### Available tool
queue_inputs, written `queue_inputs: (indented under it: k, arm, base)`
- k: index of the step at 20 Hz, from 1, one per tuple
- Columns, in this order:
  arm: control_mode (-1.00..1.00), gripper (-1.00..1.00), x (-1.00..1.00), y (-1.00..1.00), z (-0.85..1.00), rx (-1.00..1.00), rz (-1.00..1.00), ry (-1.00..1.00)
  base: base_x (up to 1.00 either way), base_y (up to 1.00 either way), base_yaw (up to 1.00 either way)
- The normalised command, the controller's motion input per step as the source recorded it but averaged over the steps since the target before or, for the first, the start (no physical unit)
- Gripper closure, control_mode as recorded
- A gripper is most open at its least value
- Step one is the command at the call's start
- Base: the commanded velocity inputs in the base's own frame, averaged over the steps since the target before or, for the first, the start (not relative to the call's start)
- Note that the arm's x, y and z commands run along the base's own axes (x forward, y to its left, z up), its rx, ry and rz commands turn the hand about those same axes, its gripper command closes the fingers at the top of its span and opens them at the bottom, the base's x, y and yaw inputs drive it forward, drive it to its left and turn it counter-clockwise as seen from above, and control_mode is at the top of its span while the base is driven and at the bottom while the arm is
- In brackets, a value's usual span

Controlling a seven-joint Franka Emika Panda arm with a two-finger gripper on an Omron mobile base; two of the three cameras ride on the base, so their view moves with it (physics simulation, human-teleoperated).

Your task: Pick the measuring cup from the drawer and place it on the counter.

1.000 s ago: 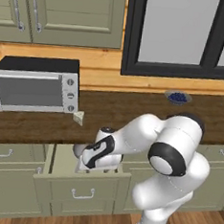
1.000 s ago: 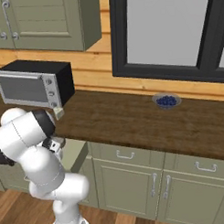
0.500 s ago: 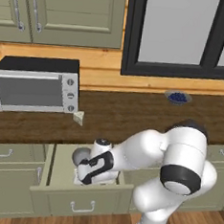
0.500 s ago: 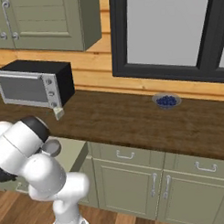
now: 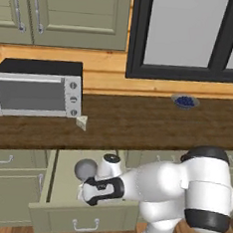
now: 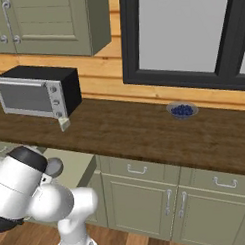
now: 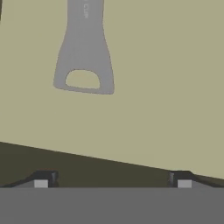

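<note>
Hand view: measuring cup (image 7: pixel 84 57) above open claw (image 7: pixel 113 178)

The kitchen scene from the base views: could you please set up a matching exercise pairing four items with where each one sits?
Items:
1. measuring cup
2. toaster oven
3. bowl of blueberries
4. pale yellow wedge

Places:
A. on the counter below the window
B. inside the open drawer
C. at the left end of the counter, against the wall
D. on the counter by the toaster oven's front right corner

Pairs: 1-B, 2-C, 3-A, 4-D
</note>
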Motion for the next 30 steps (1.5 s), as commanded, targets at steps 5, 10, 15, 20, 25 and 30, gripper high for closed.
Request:
queue_inputs:
  k: [5, 10, 15, 20, 25, 30]
  arm:
    - [-1.00, -1.00, 0.87, 0.00, 0.42, -0.09, -0.12, 0.16]
    - [-1.00, -1.00, 0.99, 0.22, 0.30, -0.06, -0.10, 0.28]
    - [-1.00, -1.00, 0.57, 0.67, 0.04, -0.14, 0.00, 0.20]
    - [-1.00, -1.00, 0.22, 0.71, -0.02, -0.22, 0.09, 0.05]
    - [-1.00, -1.00, 0.08, 0.09, -0.26, -0.15, 0.04, 0.01]
    - [-1.00, -1.00, 0.00, -0.03, -0.32, -0.06, 0.00, 0.00]
  base:
    - [0.00, 0.00, 0.00]
    - [0.00, 0.00, 0.00]
    - [0.00, 0.00, 0.00]
    - [0.00, 0.00, 0.00]
    - [0.00, 0.00, 0.00]
    - [0.00, 0.00, 0.00]
